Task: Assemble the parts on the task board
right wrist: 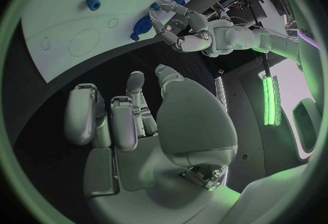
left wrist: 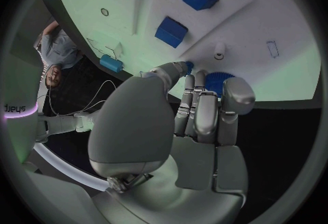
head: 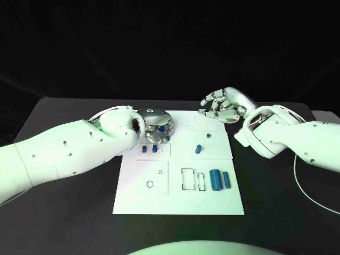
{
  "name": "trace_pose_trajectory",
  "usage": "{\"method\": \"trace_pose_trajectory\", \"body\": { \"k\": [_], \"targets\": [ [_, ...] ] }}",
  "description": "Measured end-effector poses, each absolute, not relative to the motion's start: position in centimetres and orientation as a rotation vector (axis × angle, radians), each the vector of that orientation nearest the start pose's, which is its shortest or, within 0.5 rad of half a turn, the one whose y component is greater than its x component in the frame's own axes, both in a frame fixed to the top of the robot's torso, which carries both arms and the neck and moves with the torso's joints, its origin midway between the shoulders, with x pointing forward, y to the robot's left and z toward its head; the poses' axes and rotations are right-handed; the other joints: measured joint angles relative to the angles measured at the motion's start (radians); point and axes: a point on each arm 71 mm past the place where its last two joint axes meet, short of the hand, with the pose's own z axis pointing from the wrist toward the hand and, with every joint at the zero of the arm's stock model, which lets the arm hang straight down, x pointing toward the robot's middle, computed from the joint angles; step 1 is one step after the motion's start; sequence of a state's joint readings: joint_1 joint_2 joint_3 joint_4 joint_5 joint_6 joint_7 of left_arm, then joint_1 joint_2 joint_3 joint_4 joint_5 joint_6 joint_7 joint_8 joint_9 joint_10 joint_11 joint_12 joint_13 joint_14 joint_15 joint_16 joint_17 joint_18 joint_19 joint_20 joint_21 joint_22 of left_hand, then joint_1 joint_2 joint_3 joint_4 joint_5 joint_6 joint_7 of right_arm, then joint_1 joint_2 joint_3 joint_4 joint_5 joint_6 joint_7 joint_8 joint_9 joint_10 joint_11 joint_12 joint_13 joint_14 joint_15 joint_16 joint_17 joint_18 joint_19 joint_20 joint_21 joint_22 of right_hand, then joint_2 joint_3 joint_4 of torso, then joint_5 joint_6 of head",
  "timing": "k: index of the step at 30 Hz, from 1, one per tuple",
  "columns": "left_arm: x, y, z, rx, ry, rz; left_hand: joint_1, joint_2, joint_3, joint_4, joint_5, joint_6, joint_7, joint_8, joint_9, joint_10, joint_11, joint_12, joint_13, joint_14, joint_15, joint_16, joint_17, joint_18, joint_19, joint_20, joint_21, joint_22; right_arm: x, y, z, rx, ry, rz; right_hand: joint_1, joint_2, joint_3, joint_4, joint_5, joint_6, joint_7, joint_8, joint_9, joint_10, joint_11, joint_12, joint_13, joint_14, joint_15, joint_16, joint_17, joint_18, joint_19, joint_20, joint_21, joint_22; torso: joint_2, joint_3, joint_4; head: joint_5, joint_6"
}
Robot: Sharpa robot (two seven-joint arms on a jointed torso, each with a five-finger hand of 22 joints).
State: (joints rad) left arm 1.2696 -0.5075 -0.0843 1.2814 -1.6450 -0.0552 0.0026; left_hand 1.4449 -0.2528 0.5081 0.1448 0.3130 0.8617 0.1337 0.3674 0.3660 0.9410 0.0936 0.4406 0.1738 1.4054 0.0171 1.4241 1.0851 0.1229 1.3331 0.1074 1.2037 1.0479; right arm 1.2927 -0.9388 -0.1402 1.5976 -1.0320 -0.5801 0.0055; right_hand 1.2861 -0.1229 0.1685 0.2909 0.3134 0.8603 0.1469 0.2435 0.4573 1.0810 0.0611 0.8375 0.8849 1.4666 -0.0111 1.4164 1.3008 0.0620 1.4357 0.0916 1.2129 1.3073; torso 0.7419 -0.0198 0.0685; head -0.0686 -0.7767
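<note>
Left hand hides a blue part; grip unclear.

White task board on black table

Blue parts on white task board

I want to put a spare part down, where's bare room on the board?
The task board is bare along its near edge, below the round hole and the blue cylinders. Its far end is crowded under the left hand.
</note>
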Motion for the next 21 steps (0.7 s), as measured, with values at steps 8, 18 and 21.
{"method": "trace_pose_trajectory", "body": {
  "k": [8, 18, 21],
  "targets": [
    [51.31, 8.14, -19.00, 0.636, 1.760, -0.652, 0.000, 0.000, 0.008, -0.008, -0.004, 0.003, -0.003, -0.004, -0.002, 0.015, -0.005, 0.000, -0.004, 0.007, -0.002, 0.004, 0.004, 0.000, 0.011, -0.004, 0.018, 0.020, 47.77, -23.62, -15.88, 0.256, 1.507, 0.813, 0.000, 0.000, 0.000, 0.000, 0.000, 0.000, 0.000, 0.000, 0.000, 0.000, 0.000, 0.000, 0.000, 0.000, 0.000, 0.000, 0.000, 0.000, 0.000, 0.000, 0.000, 0.000, 0.000, 0.0000, 0.0005, -0.001, -0.002],
    [51.38, 7.97, -19.03, 0.642, 1.769, -0.648, -0.004, 0.004, 0.031, -0.025, -0.004, 0.029, -0.007, -0.004, -0.004, 0.046, -0.019, -0.005, -0.006, 0.022, -0.015, 0.006, 0.007, 0.000, 0.020, -0.012, 0.035, 0.041, 47.76, -23.60, -15.87, 0.256, 1.507, 0.814, 0.000, 0.000, 0.000, 0.000, 0.000, -0.002, -0.001, 0.000, 0.000, 0.001, 0.001, 0.000, 0.000, 0.000, 0.000, 0.000, 0.000, 0.000, 0.000, 0.000, 0.000, 0.001, -0.001, 0.0004, 0.0001, -0.004, -0.004],
    [51.43, 7.94, -19.01, 0.642, 1.770, -0.647, -0.003, 0.011, 0.039, -0.033, -0.006, 0.038, -0.009, -0.004, -0.004, 0.062, -0.024, -0.008, -0.011, 0.026, -0.019, 0.008, 0.010, 0.000, 0.023, -0.016, 0.043, 0.050, 47.75, -23.59, -15.87, 0.255, 1.507, 0.814, 0.000, 0.000, 0.000, 0.000, 0.000, -0.002, -0.001, 0.000, 0.000, 0.002, 0.002, 0.000, 0.000, 0.000, 0.000, 0.000, 0.000, 0.000, 0.000, 0.000, 0.000, 0.001, 0.000, 0.0004, 0.0001, -0.005, -0.005]
  ]
}}
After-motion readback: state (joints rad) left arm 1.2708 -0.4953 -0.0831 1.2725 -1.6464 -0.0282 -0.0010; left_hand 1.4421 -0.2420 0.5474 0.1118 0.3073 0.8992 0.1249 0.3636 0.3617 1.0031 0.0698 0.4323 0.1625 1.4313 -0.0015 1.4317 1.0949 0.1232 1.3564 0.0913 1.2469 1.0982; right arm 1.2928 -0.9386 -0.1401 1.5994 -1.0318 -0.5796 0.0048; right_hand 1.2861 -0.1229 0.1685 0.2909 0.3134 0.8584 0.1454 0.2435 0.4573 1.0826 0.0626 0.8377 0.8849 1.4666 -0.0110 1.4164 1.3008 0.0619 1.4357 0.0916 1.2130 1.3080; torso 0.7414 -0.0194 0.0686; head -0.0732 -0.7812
